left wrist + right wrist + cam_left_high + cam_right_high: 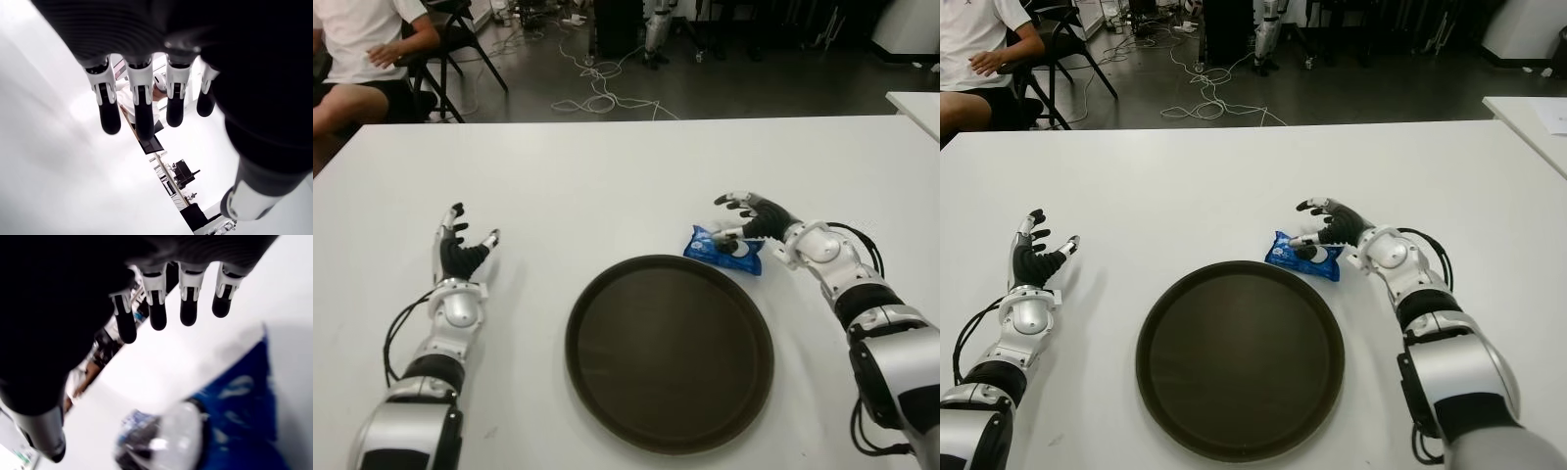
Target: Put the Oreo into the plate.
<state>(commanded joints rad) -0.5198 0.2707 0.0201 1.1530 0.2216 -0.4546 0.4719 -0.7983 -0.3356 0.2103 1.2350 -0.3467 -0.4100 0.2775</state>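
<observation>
— oreo (724, 249), where's it sitting?

— the blue packet lies flat on the table (607, 186), touching or just off the far right rim of the plate (670, 352). it's still outside the plate, so nothing's delivered yet.

— and your right hand (749, 219)?

— it's over the packet from the right edge's side, fingers (158, 308) spread and extended, holding nothing. in my right wrist view the four fingertips hang above bare tabletop past the packet, thumb off to one side, and the wrapper sits under my palm. from the head views my thumb looks close to the wrapper, maybe touching it; i can't tell for sure.

— so which step is this?

— the reach, i'd say, right at the point of grasping. no closure yet.

— what does the next move need?

— i think i have to lower a little and curl fingers and thumb around the packet's sides. it's thin and crinkly, so a shallow pinch could slide off. then a small lift and a short carry toward the near left, over the rim, and release above the plate's middle.

— left hand (458, 250)?

— idle, near the left edge of the table, well apart from the plate, fingers open and empty.
</observation>
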